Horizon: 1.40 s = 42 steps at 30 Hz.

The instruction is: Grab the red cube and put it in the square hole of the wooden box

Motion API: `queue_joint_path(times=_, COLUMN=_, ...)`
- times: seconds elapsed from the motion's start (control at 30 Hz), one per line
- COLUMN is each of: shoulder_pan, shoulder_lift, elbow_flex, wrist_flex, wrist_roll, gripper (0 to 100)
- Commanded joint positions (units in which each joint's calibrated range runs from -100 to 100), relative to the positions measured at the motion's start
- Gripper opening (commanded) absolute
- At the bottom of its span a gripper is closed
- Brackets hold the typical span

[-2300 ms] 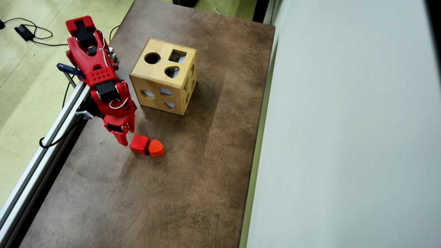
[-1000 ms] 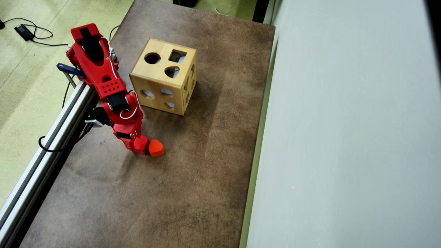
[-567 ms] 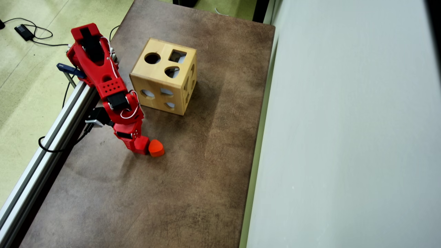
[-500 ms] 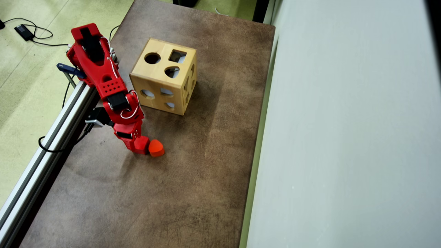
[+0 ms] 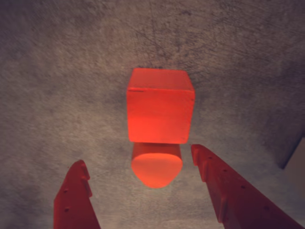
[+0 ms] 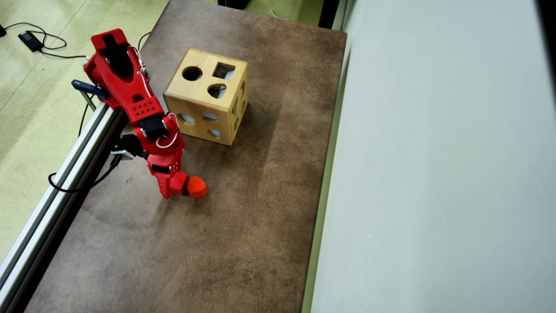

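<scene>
The red cube [image 5: 159,107] sits on the brown table; in the overhead view the cube [image 6: 179,183] lies right beside my gripper's tip. A red-orange rounded block [image 5: 156,164] touches it and also shows in the overhead view [image 6: 197,187]. My red gripper [image 5: 138,156] is open and empty. Its fingers [image 5: 74,198] reach in from the bottom, with the rounded block between the tips and the cube just beyond. The gripper [image 6: 168,190] points down at the table. The wooden box [image 6: 204,98] stands farther up the table, its square hole [image 6: 223,71] on the top face.
An aluminium rail [image 6: 65,174] runs along the table's left edge by the arm's base. A pale panel [image 6: 434,152] borders the table on the right. The box top also has a round and a rounded hole. A pale edge [image 5: 296,155] shows at the wrist view's right side.
</scene>
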<state>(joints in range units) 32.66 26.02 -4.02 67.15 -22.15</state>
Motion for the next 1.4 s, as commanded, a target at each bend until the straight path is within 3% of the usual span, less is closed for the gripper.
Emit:
queue_joint_path(times=0.0, shoulder_pan=-0.6, shoulder_lift=-0.6, elbow_flex=-0.5, wrist_flex=0.4, wrist_roll=-0.2, gripper=33)
queue_joint_path(times=0.27, shoulder_pan=-0.6, shoulder_lift=-1.3, elbow_flex=6.1, wrist_flex=0.1, wrist_roll=-0.2, gripper=34)
queue_joint_path(times=1.37, shoulder_pan=0.2, shoulder_lift=-0.2, elbow_flex=6.3, wrist_flex=-4.8, wrist_roll=-0.2, gripper=33)
